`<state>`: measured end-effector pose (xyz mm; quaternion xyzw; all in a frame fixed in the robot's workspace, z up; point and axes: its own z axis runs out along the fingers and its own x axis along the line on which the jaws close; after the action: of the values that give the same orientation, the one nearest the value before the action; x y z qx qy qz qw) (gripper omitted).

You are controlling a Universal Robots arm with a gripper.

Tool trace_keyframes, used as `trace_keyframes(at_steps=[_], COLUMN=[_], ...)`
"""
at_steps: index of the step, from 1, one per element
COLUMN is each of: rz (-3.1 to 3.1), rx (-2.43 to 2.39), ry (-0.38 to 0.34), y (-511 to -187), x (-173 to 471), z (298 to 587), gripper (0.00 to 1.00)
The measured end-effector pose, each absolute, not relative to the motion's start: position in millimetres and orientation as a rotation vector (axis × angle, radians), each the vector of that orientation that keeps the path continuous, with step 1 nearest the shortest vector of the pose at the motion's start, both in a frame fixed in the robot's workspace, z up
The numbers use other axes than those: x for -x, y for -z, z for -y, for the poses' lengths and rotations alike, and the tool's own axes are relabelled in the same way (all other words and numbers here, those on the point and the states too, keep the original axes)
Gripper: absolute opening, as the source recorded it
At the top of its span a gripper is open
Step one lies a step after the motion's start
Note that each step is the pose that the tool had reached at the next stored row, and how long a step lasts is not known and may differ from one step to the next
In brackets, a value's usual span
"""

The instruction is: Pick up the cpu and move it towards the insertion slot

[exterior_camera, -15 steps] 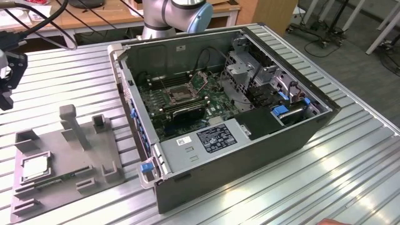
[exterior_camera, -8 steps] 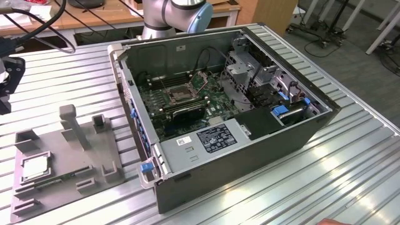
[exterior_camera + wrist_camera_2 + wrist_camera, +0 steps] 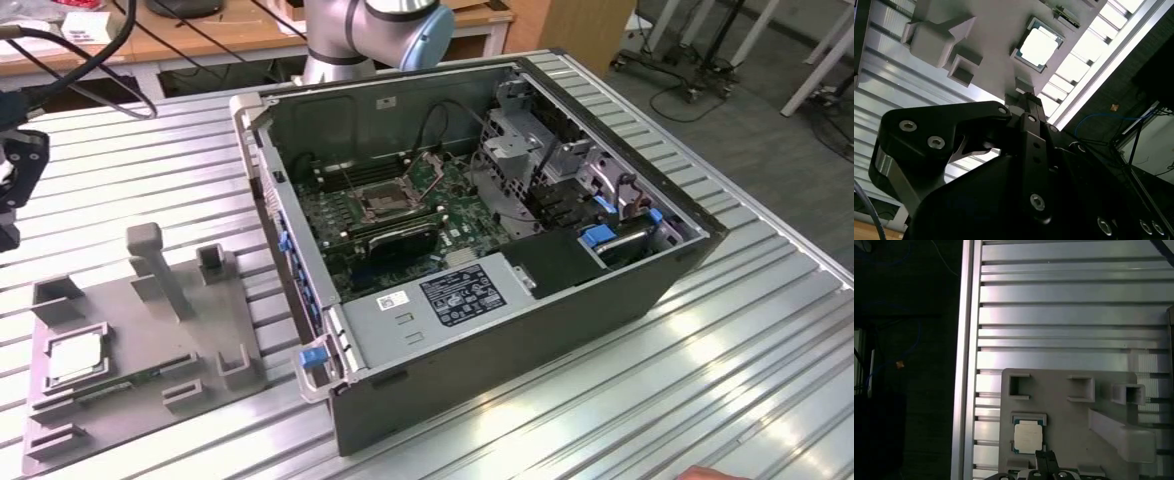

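Observation:
The cpu (image 3: 74, 358) lies flat in a recess of a grey fixture (image 3: 147, 330) on the slatted table, at the exterior view's left; its silver top has a thin green rim. It also shows in both wrist views, cpu (image 3: 1039, 47) and cpu (image 3: 1028, 436). My gripper (image 3: 11, 170) hangs at the exterior view's left edge, above the table and apart from the cpu. In the first wrist view the gripper (image 3: 1046, 464) is close beside the cpu, nothing in it. The insertion slot (image 3: 387, 200) is a silver-framed socket on the green board inside the open computer case.
The open computer case (image 3: 534, 330) stands in the table's middle, with drive cages and cables around the board. The fixture has upright posts (image 3: 150, 262) and holds a narrow green memory stick (image 3: 134, 380). The table edge (image 3: 966, 365) drops to dark floor.

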<state>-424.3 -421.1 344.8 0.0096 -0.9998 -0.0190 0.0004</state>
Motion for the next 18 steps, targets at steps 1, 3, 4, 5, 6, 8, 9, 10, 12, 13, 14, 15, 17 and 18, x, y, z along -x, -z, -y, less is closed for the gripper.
trace_keyframes(at_steps=[1,3,4,5,6,8,9,10,12,13,14,15,17,18], rz=[3.14,3.14,3.14,3.14,3.14,3.14,3.14,3.14,3.14,3.14,3.14,3.14,3.14,3.14], rx=[-0.03,-0.03,-0.03,-0.03,-0.03,-0.03,-0.03,-0.03,-0.03,-0.03,-0.03,-0.03,-0.03,-0.03], ry=[0.06,0.06,0.059,0.059,0.059,0.059,0.059,0.059,0.058,0.058,0.058,0.058,0.059,0.058], y=[-342,-340,-339,-338,-337,-334,-333,-333,-332,-332,-332,-332,-332,-332], x=[425,427,427,428,428,429,429,430,430,430,430,430,430,430], z=[422,423,423,423,424,424,424,425,425,425,425,425,425,425], gripper=[0.11,0.11,0.11,0.11,0.11,0.11,0.11,0.11,0.11,0.11,0.11,0.11,0.11,0.11])
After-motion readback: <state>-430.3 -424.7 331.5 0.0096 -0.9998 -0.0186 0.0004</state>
